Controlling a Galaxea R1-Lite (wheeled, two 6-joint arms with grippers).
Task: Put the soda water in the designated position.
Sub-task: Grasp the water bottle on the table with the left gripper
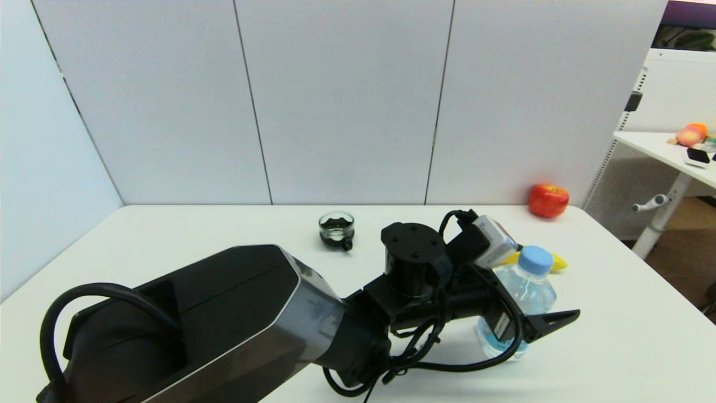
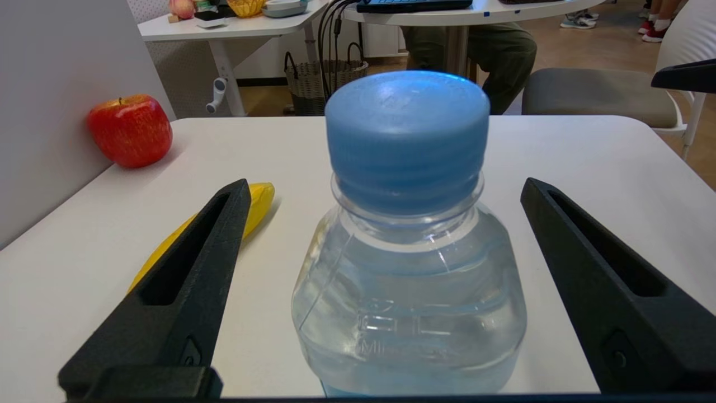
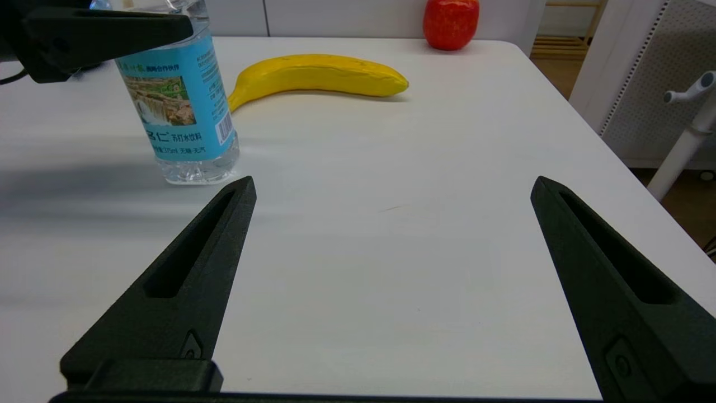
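The soda water (image 1: 528,291) is a small clear bottle with a light-blue cap and a blue picture label, standing upright on the white table (image 1: 615,347) at the right. My left arm reaches across to it. My left gripper (image 2: 385,183) is open, one finger on each side of the bottle (image 2: 408,268), with a gap to each finger. From the right wrist view the bottle (image 3: 179,106) rests on the tabletop with a left finger (image 3: 106,31) beside its upper part. My right gripper (image 3: 391,184) is open over bare table, holding nothing. No mark for the designated position shows.
A yellow banana (image 3: 319,75) lies just behind the bottle. A red apple (image 1: 548,200) sits at the back right corner against the wall panels. A small glass cup (image 1: 337,228) with a black handle stands at the back middle. The table's right edge is close.
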